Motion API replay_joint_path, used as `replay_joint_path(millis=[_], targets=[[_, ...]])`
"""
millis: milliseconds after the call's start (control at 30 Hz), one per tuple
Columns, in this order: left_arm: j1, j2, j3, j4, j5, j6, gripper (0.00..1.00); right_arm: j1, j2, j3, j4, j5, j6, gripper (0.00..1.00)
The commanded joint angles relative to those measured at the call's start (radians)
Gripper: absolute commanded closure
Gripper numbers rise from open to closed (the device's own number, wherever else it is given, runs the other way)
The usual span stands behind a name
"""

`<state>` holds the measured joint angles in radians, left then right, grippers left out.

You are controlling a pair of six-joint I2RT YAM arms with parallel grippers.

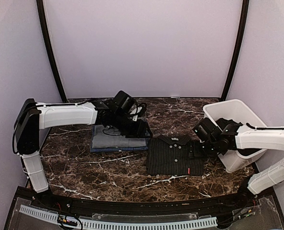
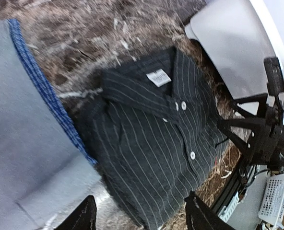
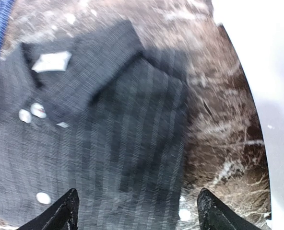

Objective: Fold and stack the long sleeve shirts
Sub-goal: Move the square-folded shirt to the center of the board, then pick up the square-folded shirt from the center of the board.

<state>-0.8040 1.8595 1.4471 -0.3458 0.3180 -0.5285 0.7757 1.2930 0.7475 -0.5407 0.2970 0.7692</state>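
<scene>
Black left gripper (image 2: 141,197) parted, right gripper (image 3: 137,191) wide

Dark brown tabletop (image 1: 84,167) veined in white, white plastic tub (image 1: 235,111) at its right side, pale lilac wall (image 1: 142,48) behind, black curved pole (image 1: 50,52) at back left, white slotted strip (image 1: 132,224) along the near edge

Folded charcoal pinstriped cloth shirt (image 1: 175,155): matt, fine woven texture. Plain grey cloth shirt (image 1: 115,139), at ten o'clock from it: matt, smooth. Brown veined stone-look table (image 1: 75,167): slight sheen. White plastic tub (image 1: 230,110), at two o'clock: smooth.
</scene>
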Motion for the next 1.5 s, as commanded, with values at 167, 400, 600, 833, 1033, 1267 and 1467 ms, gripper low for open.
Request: replay_joint_path(millis=[167,400,600,833,1033,1267,1467], targets=[[-0.135,0.081,-0.110,0.051,0.002,-0.111,0.43,-0.057,0.046,-0.109,0.082,-0.019,0.030,0.28],[-0.147,0.150,-0.131,0.055,-0.102,-0.149,0.43,-0.085,0.095,-0.128,0.137,0.003,0.035,0.31],[-0.150,0.192,-0.110,0.063,-0.140,-0.171,0.44,-0.099,0.137,-0.142,0.204,-0.029,0.018,0.35],[-0.162,0.250,-0.067,0.069,-0.119,-0.185,0.54,-0.099,0.170,-0.140,0.244,-0.067,0.017,0.49],[-0.172,0.260,-0.036,0.093,-0.087,-0.193,0.73,-0.093,0.175,-0.120,0.253,-0.092,0.010,0.78],[-0.187,0.261,0.033,0.080,-0.082,-0.173,1.00,-0.081,0.142,-0.054,0.166,-0.053,0.009,1.00],[-0.208,0.239,0.110,0.050,-0.080,-0.145,1.00,-0.079,0.045,0.004,0.070,-0.010,-0.003,1.00]])
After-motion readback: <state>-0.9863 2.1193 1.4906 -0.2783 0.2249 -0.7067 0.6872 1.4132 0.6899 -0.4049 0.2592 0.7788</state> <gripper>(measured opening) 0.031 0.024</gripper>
